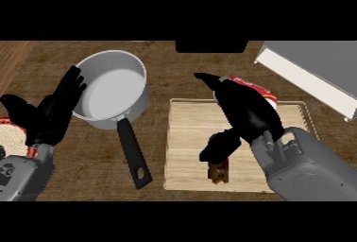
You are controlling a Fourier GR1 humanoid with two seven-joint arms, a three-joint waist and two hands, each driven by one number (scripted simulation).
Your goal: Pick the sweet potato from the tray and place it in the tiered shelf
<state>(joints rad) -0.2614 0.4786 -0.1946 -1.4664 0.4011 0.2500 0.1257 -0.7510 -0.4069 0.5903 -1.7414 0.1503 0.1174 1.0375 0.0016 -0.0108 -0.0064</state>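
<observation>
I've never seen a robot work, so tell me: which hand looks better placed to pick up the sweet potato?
The right hand: it hangs over the tray, thumb beside the sweet potato. The left hand rests open beside the pot.

Left hand (pixel 52 111) open at left edge, fingers up, resting. Right hand (pixel 244 111) extended forward, thumb angled down.

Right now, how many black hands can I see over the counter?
2. The left hand rests open at the view's left, beside the pot. The right hand is over the tray, thumb near the sweet potato.
</observation>
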